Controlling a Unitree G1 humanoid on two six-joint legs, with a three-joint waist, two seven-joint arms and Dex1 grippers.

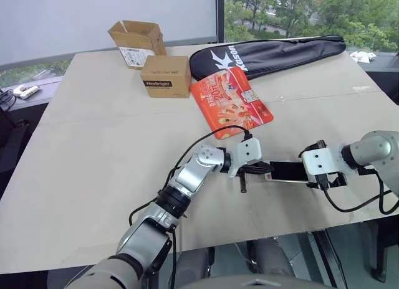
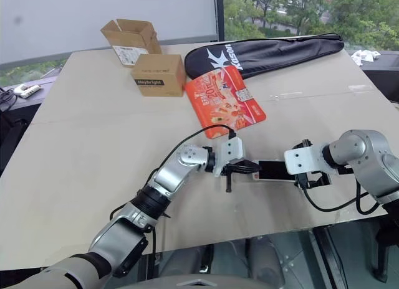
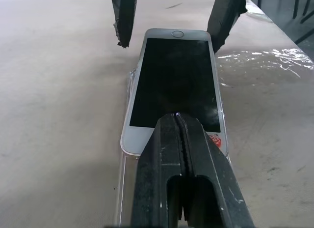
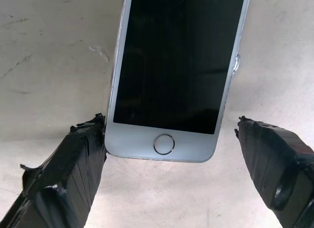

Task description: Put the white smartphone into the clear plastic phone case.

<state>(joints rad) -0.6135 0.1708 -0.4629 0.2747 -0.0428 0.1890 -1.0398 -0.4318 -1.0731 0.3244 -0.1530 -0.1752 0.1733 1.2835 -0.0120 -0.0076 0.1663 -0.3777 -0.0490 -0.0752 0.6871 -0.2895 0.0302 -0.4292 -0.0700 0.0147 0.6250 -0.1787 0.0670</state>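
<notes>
L fingers (image 3: pixel 179 134) are pressed tight together, nothing between them, tips resting over the near end of the white smartphone (image 3: pixel 174 85). R fingers (image 4: pixel 169 139) are spread wide, one on each side of the phone's home-button end; one R finger touches the phone's corner, the other stands a bit apart from it. The phone lies flat, screen up, on the tan surface (image 1: pixel 93 158), between the two hands and near the front edge. The clear plastic phone case (image 3: pixel 128 80) is right under the phone, its glossy rim peeking out along the side & past the near end; can't tell if the phone is fully seated in it. A small red sticker (image 3: pixel 216 139) sits at the phone's near corner. Farther back, a red-orange packet (image 1: pixel 230 102) lies just behind the L hand. Behind that, a shut cardboard box (image 1: pixel 166 76) & an open cardboard box (image 1: pixel 135 43), close together. A long black racket bag (image 1: pixel 268 55) lies across the far side, next to the packet
</notes>
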